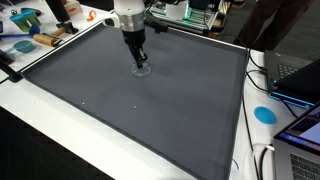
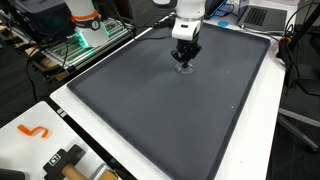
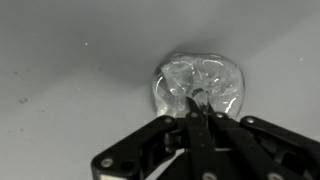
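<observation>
Jaws of the gripper (image 3: 200,110) stand drawn almost together, their tips at the middle of a clear plastic container (image 3: 198,80); whether any of it is pinched between them I cannot tell. The container lies just below the tips, resting on the dark gray mat (image 1: 150,115). It is round, with no long axis to line up with.
</observation>
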